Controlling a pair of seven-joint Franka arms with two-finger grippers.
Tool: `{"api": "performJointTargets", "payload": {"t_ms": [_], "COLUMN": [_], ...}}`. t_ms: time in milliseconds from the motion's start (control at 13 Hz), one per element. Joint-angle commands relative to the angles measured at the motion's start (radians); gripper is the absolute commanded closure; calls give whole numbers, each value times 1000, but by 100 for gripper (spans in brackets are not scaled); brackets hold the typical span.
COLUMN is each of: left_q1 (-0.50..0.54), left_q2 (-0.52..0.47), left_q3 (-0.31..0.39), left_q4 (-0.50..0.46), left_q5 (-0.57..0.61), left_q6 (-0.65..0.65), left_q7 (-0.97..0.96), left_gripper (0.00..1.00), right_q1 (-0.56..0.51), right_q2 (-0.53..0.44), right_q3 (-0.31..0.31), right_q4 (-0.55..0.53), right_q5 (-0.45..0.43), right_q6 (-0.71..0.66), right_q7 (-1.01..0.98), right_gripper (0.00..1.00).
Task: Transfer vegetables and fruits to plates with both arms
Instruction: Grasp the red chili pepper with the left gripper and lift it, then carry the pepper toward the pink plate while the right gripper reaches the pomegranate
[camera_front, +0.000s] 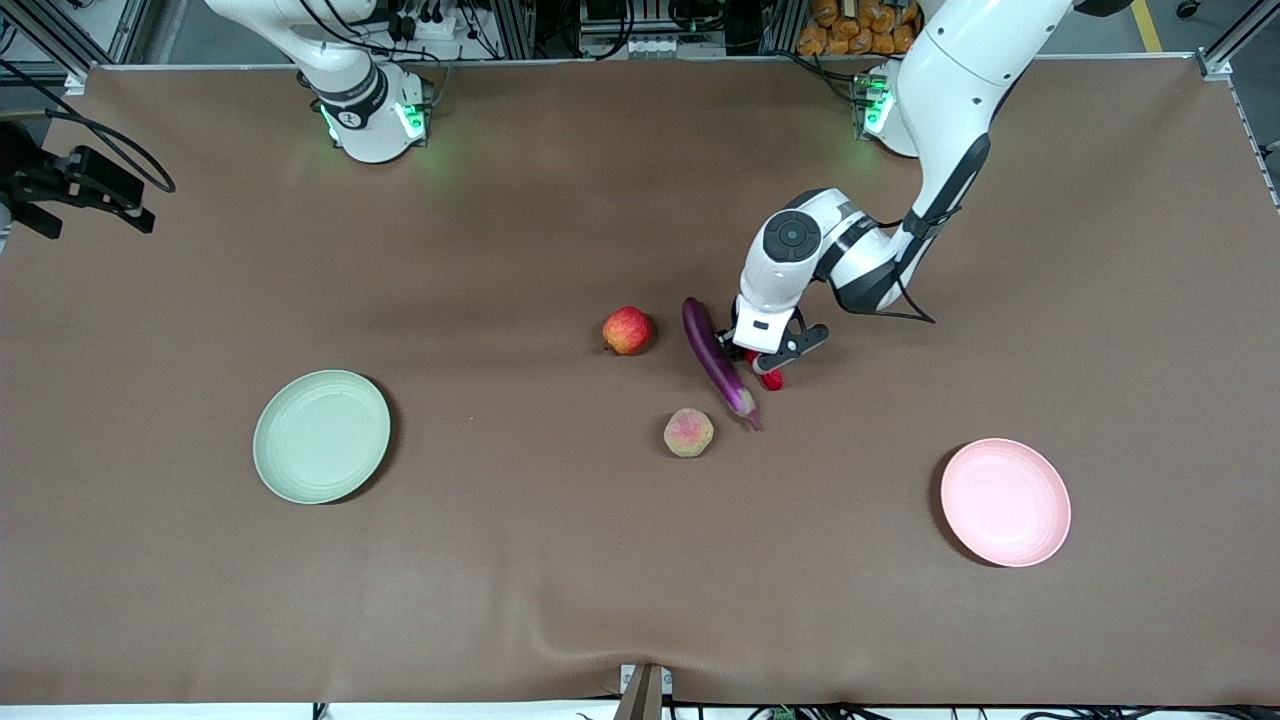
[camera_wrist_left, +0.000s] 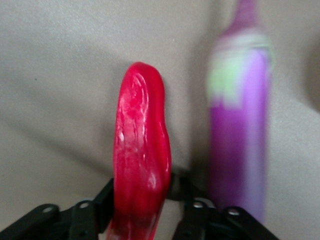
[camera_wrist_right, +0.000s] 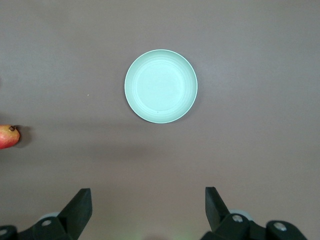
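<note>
No readable brands or writing. Brown cloth covering tabletop (camera_front: 500, 600), wrinkling along camera-side edge; aluminium framing + cables along base end.

Left tool (camera_front: 768, 362) sitting low mid-tabletop – fingers (camera_wrist_left: 102, 202) closing round red chili pepper (camera_wrist_left: 140, 160), not yet gripping it. Purple eggplant (camera_front: 716, 357) lying just beside pepper; apple (camera_front: 627, 330) near, toward right arm's end; peach (camera_front: 688, 432) nearer camera.

Right tool (camera_wrist_right: 147, 210) waiting, hanging high behind green plate (camera_front: 322, 436) – jaws spreading wide, holding nothing. Pink plate (camera_front: 1005, 502) sitting toward left arm's end, nothing on it.
</note>
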Motion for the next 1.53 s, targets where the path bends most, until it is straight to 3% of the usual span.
{"api": "performJointTargets", "payload": {"t_ms": [0,307,767,1073,1456], "left_q1": [25,138,252,362,525], "left_q2": [-35,-154,-259,-318,-346], "left_q3": [3,-1,-4,-10,-10], "left_q4": [-4,4,2,-2,-1], "left_q5": [35,43,43,11,-43], "left_q6": [9,-146,-319,-360,-373], "left_q7": [-18,126,316,428,681], "left_gripper": [100,100,100,100,100], "right_q1": [20,14,25,98,158], "right_q2": [-3,11,206,240,287], "right_q3": [-5,-8,-5,-3,-5], "right_q4": [6,11,49,63,65], "right_q5": [3,-2,3,4,182], "right_q6": [8,20,25,87,258], "right_q7": [0,-5,-5,1,148], "right_gripper": [0,0,0,0,0]}}
